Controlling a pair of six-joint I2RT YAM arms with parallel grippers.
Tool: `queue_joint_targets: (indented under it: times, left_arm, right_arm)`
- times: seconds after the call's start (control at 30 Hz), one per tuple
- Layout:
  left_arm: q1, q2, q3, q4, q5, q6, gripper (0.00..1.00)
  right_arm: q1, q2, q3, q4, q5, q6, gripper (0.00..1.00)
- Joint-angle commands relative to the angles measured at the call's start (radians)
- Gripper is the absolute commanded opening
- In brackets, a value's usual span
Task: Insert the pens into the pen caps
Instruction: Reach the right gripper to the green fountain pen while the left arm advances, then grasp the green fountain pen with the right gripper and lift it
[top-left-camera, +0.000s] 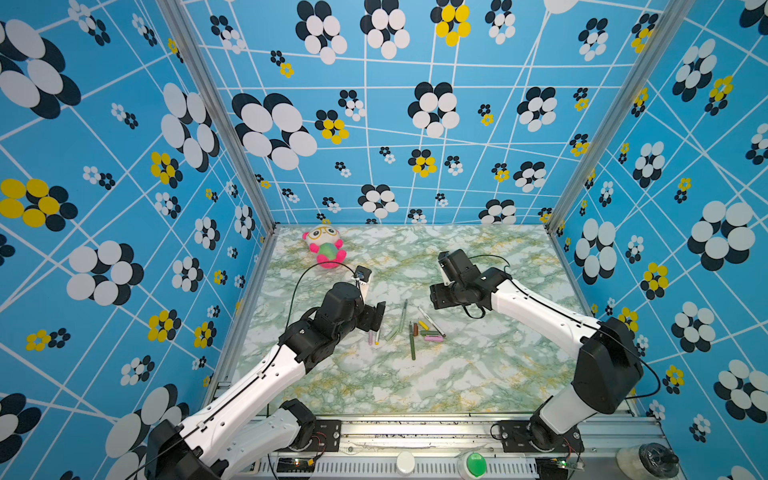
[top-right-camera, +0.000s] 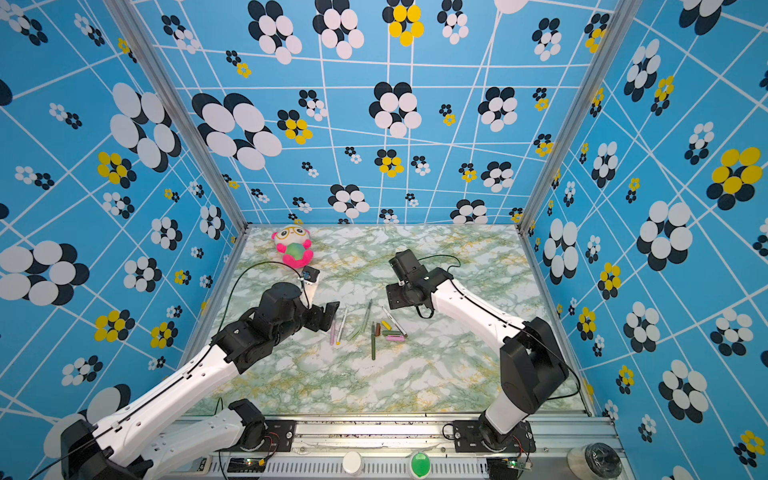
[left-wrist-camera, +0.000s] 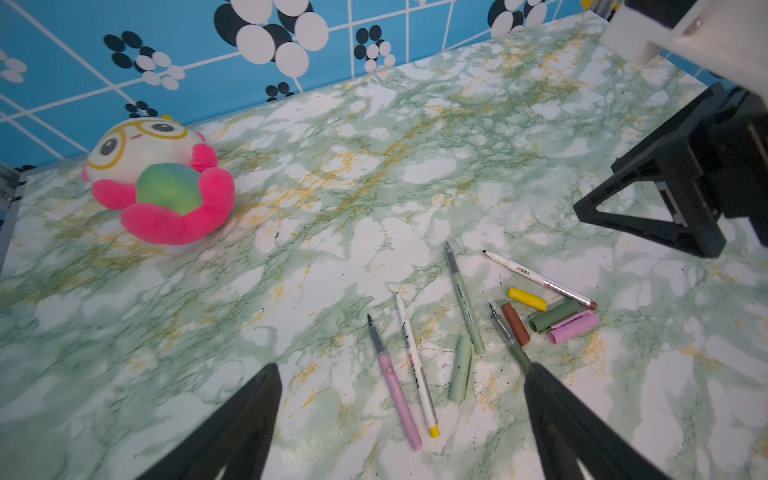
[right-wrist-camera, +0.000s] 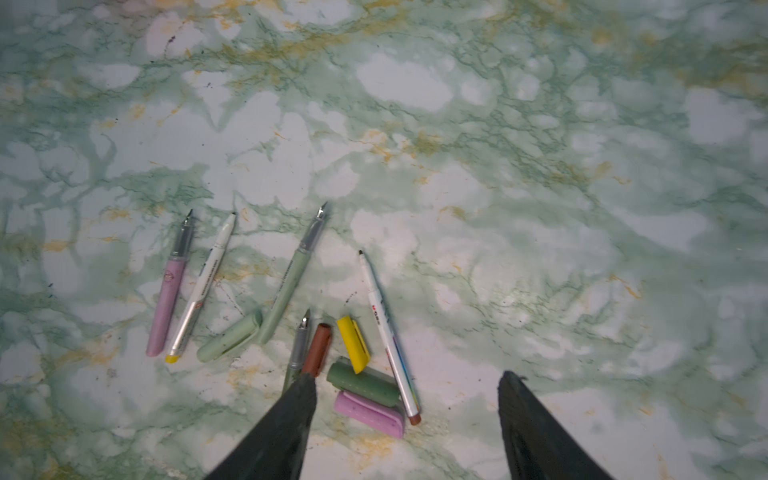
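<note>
Left gripper (left-wrist-camera: 403, 368) stood wide and empty, pink pen (left-wrist-camera: 397, 390) and yellow-ended white pen (left-wrist-camera: 417, 370) on the bench (top-left-camera: 478, 374) below, just ahead | right gripper (right-wrist-camera: 408, 375) stood wide and empty, pink cap (right-wrist-camera: 368, 409), dark green cap (right-wrist-camera: 361, 384) and dark green pen (right-wrist-camera: 298, 347) below, just ahead | bench was green-veined marble | plush toy (left-wrist-camera: 162, 183) sat well beyond left gripper | walls (top-left-camera: 415, 124) were blue, flowered

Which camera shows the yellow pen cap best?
The right wrist view: the yellow pen cap lies close, large and unobstructed. The left wrist view shows it whole but smaller; in both top views it is only a small yellow fleck.
</note>
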Motion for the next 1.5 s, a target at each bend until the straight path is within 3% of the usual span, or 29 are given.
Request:
queue_joint_targets:
  times: [0.0, 0.13, 0.3, 0.8, 1.47]
  left_arm:
    - [0.062, -0.042, -0.051, -0.019, -0.030, -0.098, 0.93]
    - [0.147, -0.088, -0.093, -0.022, 0.063, -0.182, 0.93]
    - [0.187, -0.143, -0.147, -0.010, 0.126, -0.211, 0.94]
    - [0.192, -0.126, -0.174, 0.055, 0.157, -0.231, 0.95]
    - [0.195, -0.073, -0.152, 0.085, 0.168, -0.234, 0.94]
  right_arm:
    - [0.059, 0.083, 0.091, -0.062, 0.016, 0.088, 0.69]
    - [0.109, 0.214, 0.222, -0.114, 0.004, 0.114, 0.67]
    - [0.115, 0.354, 0.330, -0.166, -0.032, 0.152, 0.62]
    - [0.122, 0.502, 0.408, -0.172, -0.049, 0.151, 0.50]
    - [0.121, 0.654, 0.513, -0.214, -0.062, 0.138, 0.17]
